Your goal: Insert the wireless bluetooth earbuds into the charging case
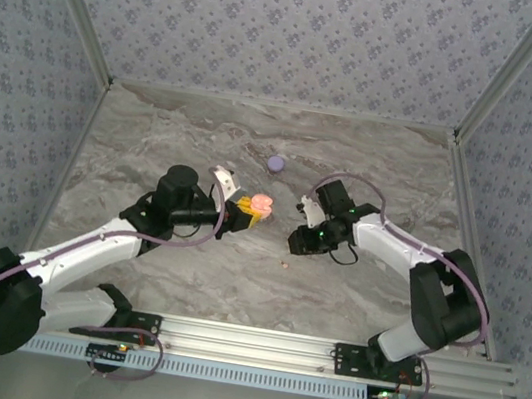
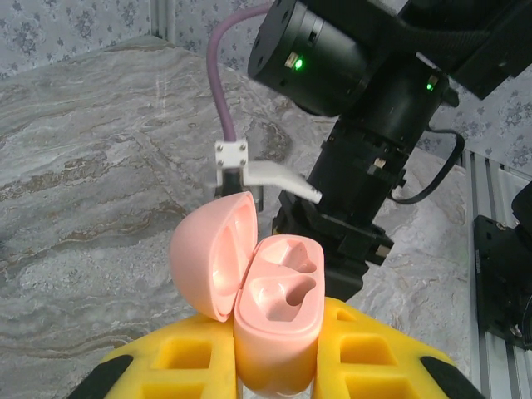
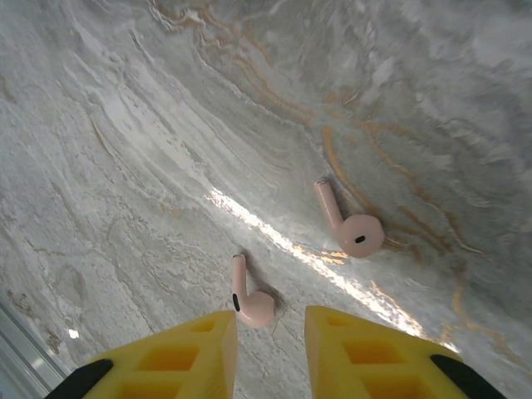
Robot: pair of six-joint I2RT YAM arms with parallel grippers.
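Observation:
My left gripper (image 2: 276,337) is shut on a salmon-pink charging case (image 2: 278,324) and holds it upright above the table. The lid (image 2: 212,258) is swung open to the left and both moulded wells are empty. From above, the case (image 1: 262,204) sits at the left gripper (image 1: 246,214), with the right gripper (image 1: 297,239) just to its right. Two pink earbuds lie on the marble. One earbud (image 3: 253,303) rests just beyond the yellow fingertips of my right gripper (image 3: 270,328), close to the left finger (image 3: 187,357). The other earbud (image 3: 353,229) lies farther off. The right jaws stand narrowly apart, holding nothing.
A lilac round case (image 1: 276,163) sits on the table behind the two grippers. The right arm's black wrist (image 2: 357,183) hangs close in front of the held case. Patterned walls enclose the marble table (image 1: 175,135) on three sides.

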